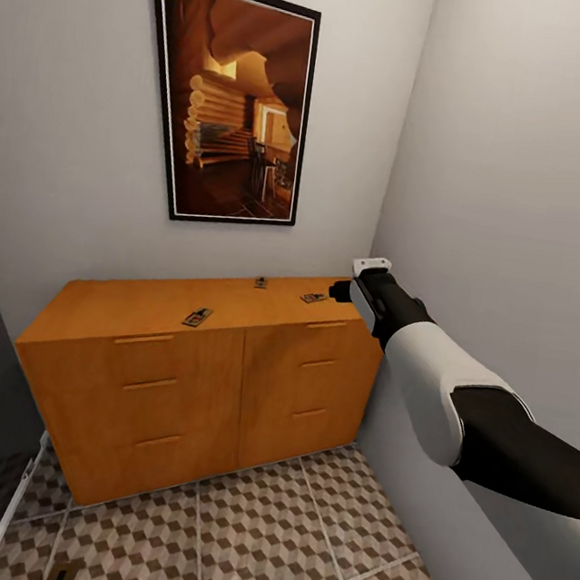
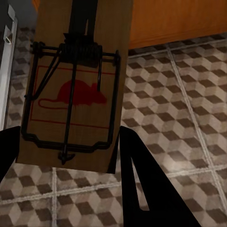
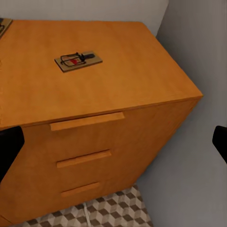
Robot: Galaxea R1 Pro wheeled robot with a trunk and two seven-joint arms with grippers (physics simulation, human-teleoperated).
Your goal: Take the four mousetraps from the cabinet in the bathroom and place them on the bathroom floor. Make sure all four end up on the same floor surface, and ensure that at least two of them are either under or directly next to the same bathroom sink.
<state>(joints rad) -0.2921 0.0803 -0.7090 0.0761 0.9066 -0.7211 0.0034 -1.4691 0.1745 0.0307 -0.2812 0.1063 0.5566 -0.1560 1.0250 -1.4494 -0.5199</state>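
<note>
The right hand (image 1: 339, 290), fingers spread wide, hovers just right of the nearest mousetrap (image 1: 314, 298); the left hand (image 2: 71, 156) grips another mousetrap (image 2: 75, 90).

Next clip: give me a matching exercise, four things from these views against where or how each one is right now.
Things:
1. mousetrap in the left wrist view
2. mousetrap in the right wrist view
3. right pincer
4. picture

States:
a. open
b. held between pincer fingers, above the floor
c. hanging on the wall
d. lying on the cabinet top

Pairs: 1-b, 2-d, 3-a, 4-c
</note>
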